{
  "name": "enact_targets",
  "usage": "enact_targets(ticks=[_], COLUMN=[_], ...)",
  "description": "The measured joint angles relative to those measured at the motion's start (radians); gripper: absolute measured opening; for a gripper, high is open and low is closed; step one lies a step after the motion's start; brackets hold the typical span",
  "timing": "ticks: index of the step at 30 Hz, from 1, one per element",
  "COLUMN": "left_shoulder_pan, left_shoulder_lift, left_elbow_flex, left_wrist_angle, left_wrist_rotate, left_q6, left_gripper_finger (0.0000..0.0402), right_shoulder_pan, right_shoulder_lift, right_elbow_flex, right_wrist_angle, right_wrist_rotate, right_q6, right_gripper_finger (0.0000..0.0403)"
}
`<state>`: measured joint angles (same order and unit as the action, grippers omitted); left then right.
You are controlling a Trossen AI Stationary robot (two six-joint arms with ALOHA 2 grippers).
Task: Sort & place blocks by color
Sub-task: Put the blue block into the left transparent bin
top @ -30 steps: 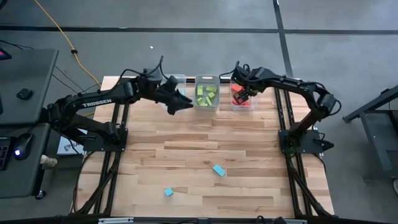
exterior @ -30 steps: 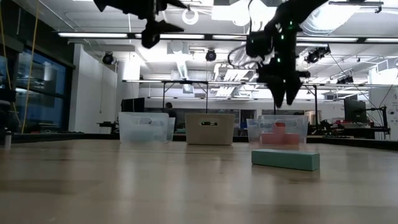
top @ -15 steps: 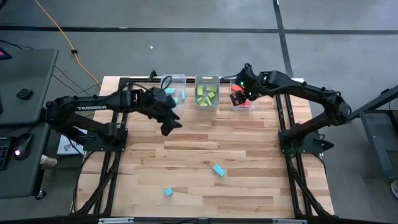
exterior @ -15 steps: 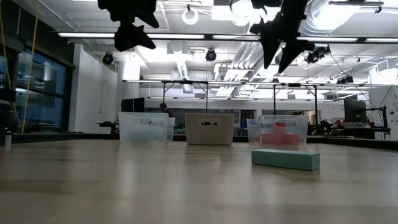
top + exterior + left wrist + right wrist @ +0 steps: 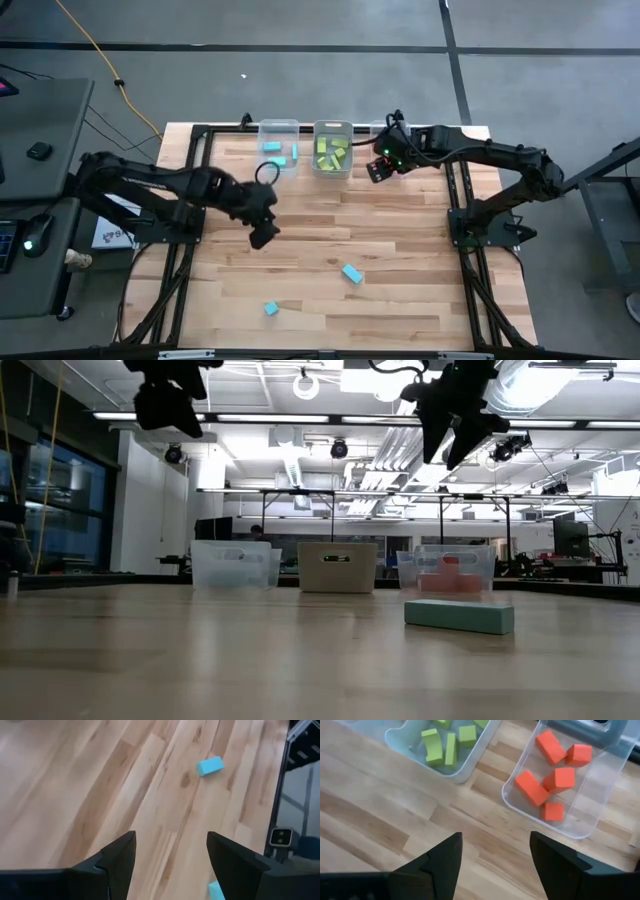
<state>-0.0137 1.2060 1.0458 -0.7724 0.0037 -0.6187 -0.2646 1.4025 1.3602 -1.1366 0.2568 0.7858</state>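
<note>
Both hands empty, released. Left hand [image 5: 262,237] was mid-reach toward smaller blue cube [image 5: 351,273]; needs descent over it.

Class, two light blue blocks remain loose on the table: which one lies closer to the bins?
The light blue bar, right of the smaller light blue cube, which sits nearer the table's front edge.

I can read no text, label, brand, number or sign anywhere in these views except the brand name TROSSEN on the left arm; nothing else on the arms, bins, blocks or table is legible to me.
</note>
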Motion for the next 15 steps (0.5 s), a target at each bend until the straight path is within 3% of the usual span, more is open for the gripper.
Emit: enact_targets(ticks=[7, 15], left_shoulder_pan=[-0.165, -0.362], left_shoulder_lift=[0.023, 0.099], left_elbow_flex=[-0.001, 0.0], left_wrist_angle=[0.014, 0.018], left_wrist_rotate=[-0.13, -0.213], left_q6=[-0.24, -0.408], left_gripper_finger=[0.0223, 0.0223], right_shoulder_pan=[-0.004, -0.004], right_shoulder_lift=[0.0, 0.0], right_elbow_flex=[0.0, 0.0], right_wrist_angle=[0.0, 0.009], right_wrist_rotate=[0.029, 0.051], right_q6=[-0.025, -0.053], right_gripper_finger=[0.0222, 0.0222])
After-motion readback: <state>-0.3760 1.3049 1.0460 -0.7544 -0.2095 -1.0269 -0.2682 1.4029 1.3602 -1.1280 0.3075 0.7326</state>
